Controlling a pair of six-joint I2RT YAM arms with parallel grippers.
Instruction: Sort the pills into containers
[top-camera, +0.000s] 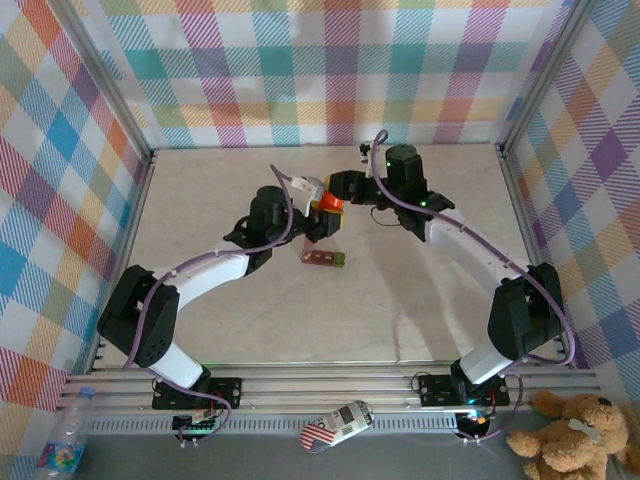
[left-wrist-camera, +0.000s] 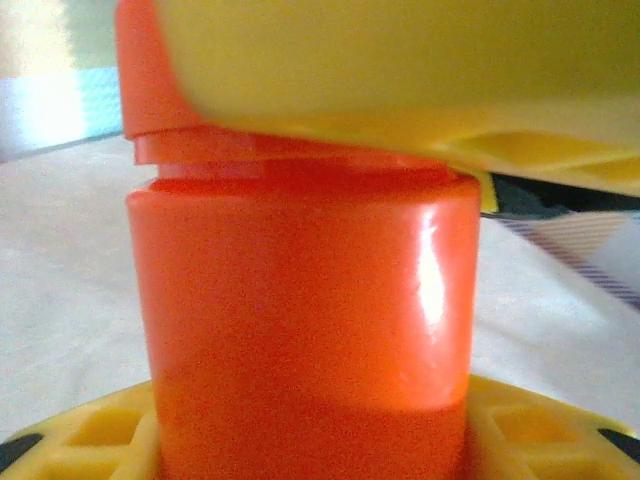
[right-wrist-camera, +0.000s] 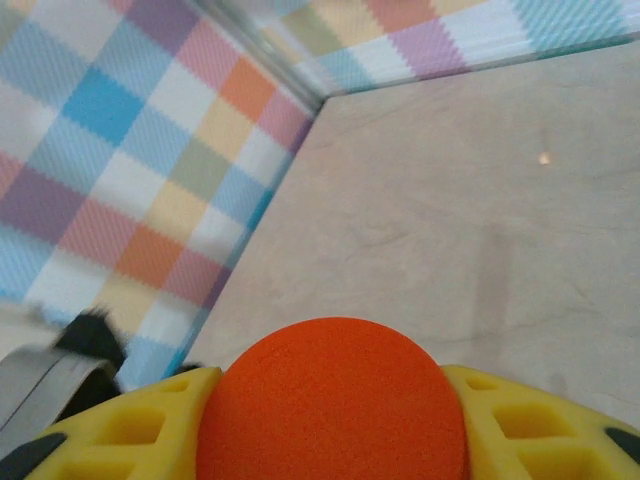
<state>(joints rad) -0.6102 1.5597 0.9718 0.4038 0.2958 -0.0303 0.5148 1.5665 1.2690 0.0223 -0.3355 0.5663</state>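
Observation:
Both arms meet over the table's middle at an orange cylindrical bottle (top-camera: 326, 206), held above the surface. My left gripper (top-camera: 316, 216) is shut on the bottle's body (left-wrist-camera: 300, 310), and its yellow fingers (left-wrist-camera: 90, 435) show at either side. My right gripper (top-camera: 338, 196) is shut on the bottle's round orange cap (right-wrist-camera: 335, 400), with a yellow finger (right-wrist-camera: 540, 430) pressed against each side. The containers (top-camera: 326, 258), a short dark red strip with a green end, lie on the table just below the bottle. The pills are out of view.
Plaid walls with metal frame posts close in the beige table (top-camera: 250, 310) on three sides. Outside the front rail lie a water bottle (top-camera: 65, 440), a small wrapped can (top-camera: 340, 425) and a teddy bear (top-camera: 575, 430).

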